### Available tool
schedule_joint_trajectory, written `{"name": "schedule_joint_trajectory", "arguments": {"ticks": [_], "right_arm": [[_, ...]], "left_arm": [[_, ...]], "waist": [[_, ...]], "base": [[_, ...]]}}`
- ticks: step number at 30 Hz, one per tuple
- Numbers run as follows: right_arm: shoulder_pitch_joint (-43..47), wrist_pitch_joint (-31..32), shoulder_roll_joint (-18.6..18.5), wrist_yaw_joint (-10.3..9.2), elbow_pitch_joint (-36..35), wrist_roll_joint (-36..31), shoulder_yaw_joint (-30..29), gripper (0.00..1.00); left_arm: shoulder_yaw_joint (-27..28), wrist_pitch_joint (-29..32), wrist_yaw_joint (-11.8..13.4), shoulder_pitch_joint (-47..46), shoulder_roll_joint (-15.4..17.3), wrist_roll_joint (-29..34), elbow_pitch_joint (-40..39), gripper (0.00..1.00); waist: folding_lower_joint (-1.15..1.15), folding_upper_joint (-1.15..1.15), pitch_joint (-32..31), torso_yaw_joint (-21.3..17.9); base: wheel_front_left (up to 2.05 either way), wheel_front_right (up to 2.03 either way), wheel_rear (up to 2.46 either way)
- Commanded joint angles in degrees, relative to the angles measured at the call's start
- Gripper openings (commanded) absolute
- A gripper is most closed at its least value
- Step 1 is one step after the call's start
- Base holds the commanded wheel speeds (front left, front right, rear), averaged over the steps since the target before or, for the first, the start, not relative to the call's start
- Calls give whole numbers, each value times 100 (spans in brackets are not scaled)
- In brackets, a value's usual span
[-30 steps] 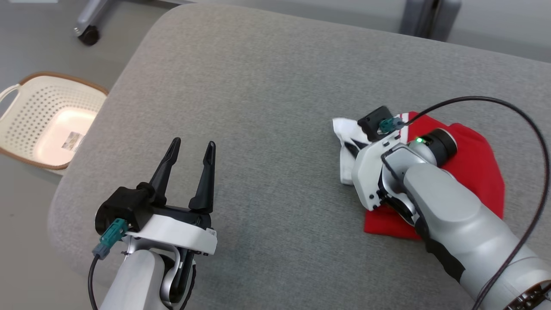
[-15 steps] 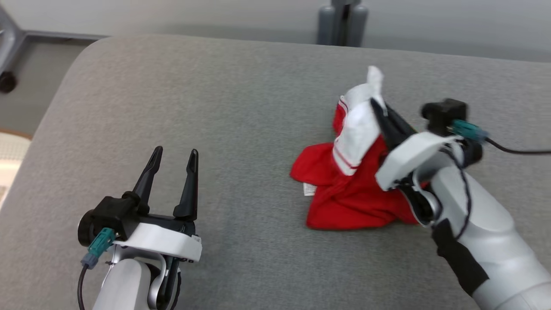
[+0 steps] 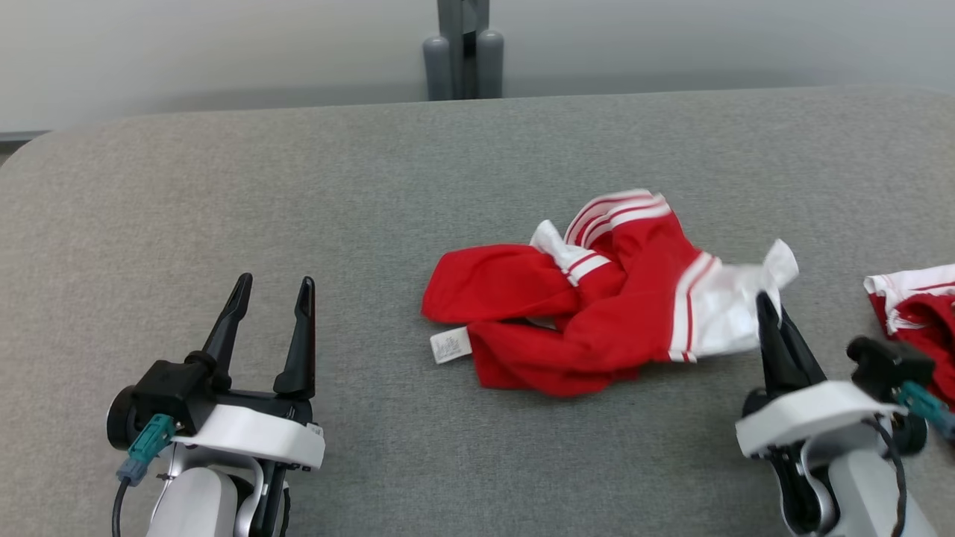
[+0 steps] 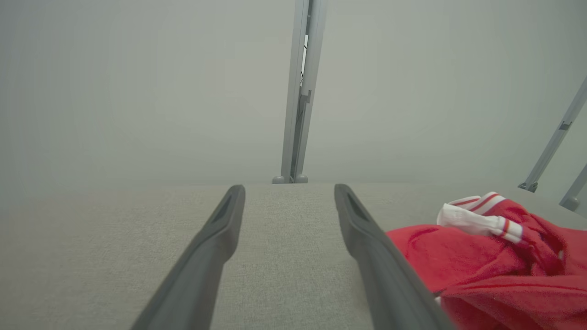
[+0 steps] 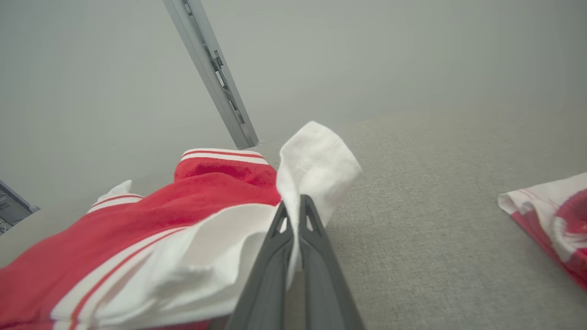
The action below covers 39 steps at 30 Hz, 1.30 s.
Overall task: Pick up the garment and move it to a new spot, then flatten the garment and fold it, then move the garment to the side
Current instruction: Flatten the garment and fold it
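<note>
Two fingers of the left gripper (image 3: pixel 274 282) stand apart and empty above the grey counter (image 3: pixel 298 186), well left of the garment (image 3: pixel 597 321). That red-and-white garment lies crumpled mid-counter. It looks soft, light and limp, likely to drape and drag, so a hem or sleeve edge suits a hold best. Its white sleeve end is clamped between the closed fingers of the right gripper (image 5: pixel 293 207). Bunching hides the garment's outline and its other sleeve. Farther right, another red-and-white cloth (image 3: pixel 914 298) is cut off by the frame.

Two red-and-white garments (image 3: pixel 597 321) (image 3: pixel 921 302), two end effectors (image 3: pixel 274 282) (image 3: pixel 765 298), one grey tabletop (image 3: pixel 298 186).
</note>
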Motion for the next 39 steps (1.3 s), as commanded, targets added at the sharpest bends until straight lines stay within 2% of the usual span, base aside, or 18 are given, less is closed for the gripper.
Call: {"name": "schedule_joint_trajectory", "arguments": {"ticks": [1,5,9,10,11,12,13,19,27,33,39], "right_arm": [[248,47,23,-2,-151,-82,-145,0],[685,190,70,-2,-370,-185,-468,0],[927,299,79,-2,-307,-110,-563,0],[937,289,78,-2,-287,-54,-580,18],[951,325,79,-2,-241,13,-572,45],[997,370,80,-2,-169,-23,-585,92],[1026,346,75,-2,-147,-30,-648,100],[1200,250,76,-2,-414,-345,-1151,100],[1308,363,80,-2,-1665,-917,-1394,100],[1353,757,80,-2,-2697,-1207,-925,100],[1550,1139,78,-2,-3112,-1213,-382,100]], "left_arm": [[36,-19,-32,63,34,33,-1,100],[55,-19,-36,86,40,54,18,100],[86,-19,-45,133,56,52,42,100],[93,-19,-48,144,59,51,51,100],[99,-19,-49,162,58,48,57,100],[108,-19,-40,186,59,53,61,100],[113,-19,-31,207,60,61,66,100],[221,-19,86,359,96,77,13,100],[394,-19,237,602,180,50,-157,100],[444,21,345,818,216,45,-324,100],[392,135,424,1024,227,69,-536,100]], "waist": [[0,0,-54,-112],[0,0,-93,-200],[0,0,-149,-254],[0,0,-161,-259],[0,0,-180,-264],[0,0,-199,-271],[0,0,-216,-270],[0,0,-327,-284],[0,0,-504,-370],[0,0,-689,-363],[0,0,-824,-292]], "base": [[0,0,0],[0,0,0],[0,0,0],[0,0,0],[0,0,0],[0,0,0],[0,0,0],[0,0,0],[0,0,0],[0,0,0],[0,0,0]]}}
